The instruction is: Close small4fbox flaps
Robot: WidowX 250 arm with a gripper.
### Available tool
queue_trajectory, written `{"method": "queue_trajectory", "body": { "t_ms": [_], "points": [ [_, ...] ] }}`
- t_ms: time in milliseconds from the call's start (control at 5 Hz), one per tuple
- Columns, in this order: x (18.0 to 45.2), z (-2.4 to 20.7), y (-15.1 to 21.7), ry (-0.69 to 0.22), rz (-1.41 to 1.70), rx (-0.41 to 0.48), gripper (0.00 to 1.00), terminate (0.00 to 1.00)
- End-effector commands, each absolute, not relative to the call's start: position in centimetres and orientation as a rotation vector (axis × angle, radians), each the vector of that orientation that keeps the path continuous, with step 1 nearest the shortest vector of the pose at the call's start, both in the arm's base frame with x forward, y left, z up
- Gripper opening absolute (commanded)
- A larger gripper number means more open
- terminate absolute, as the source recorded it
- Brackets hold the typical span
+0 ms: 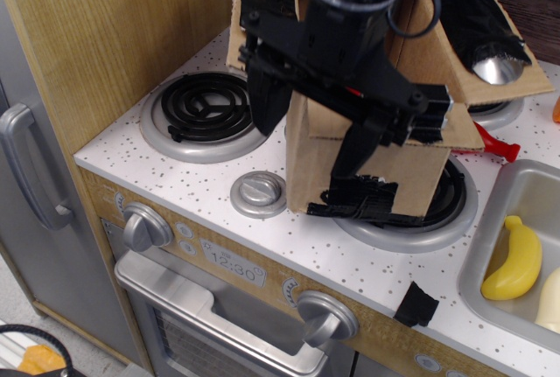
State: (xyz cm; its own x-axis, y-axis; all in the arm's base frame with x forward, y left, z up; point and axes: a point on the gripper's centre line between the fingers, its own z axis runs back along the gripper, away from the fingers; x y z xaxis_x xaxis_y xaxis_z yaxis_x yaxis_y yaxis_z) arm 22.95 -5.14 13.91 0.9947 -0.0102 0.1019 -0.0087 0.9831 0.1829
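Observation.image, single view, toy-kitchen desk (pixel 201 186), white speckled top. Item: small4fbox (pixel 372 167), brown corrugated, standing on the front right burner (pixel 455 211) with ragged black tape along the base of its front side. Flaps: right flap (pixel 477 53) spread up and outward, black tape and a silver disc on it; rear-left flap (pixel 262 1) upright, black-taped; front flap (pixel 385 128) folded outward, sticking out in front of the box; the fourth is hidden behind the arm. Claw (pixel 302 123): black, hanging low over the box's left front corner, one finger (pixel 267 97) pointing down outside the left wall, the other (pixel 359 145) lying across the front flap and front face; jaws spread, nothing seen held, so judged released. Step in hand, as judged: swinging the front flap up from its outer side to close it. To do it well: lift the flap gently from beneath so the light box does not skid off the burner; keep the outer finger clear of the wall so it does not snag; then sweep the tall right and rear flaps inward from their outer faces, low to high. Risk: box tipping if pushed sideways near the top. Nearby: left burner (pixel 206 106), round knob (pixel 258 193), red tool (pixel 499 145), sink (pixel 503 211) with banana (pixel 512 263).
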Motion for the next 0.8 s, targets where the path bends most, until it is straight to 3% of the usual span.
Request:
{"method": "queue_trajectory", "body": {
  "t_ms": [0,400,600],
  "points": [
    [25.4,16.5,-4.4,-0.161,-0.004,0.247,1.0,0.0],
    [25.5,19.0,-4.7,-0.18,0.013,0.328,1.0,0.0],
    [26.1,18.4,-3.8,-0.199,-0.012,0.313,1.0,0.0]
  ]
}}
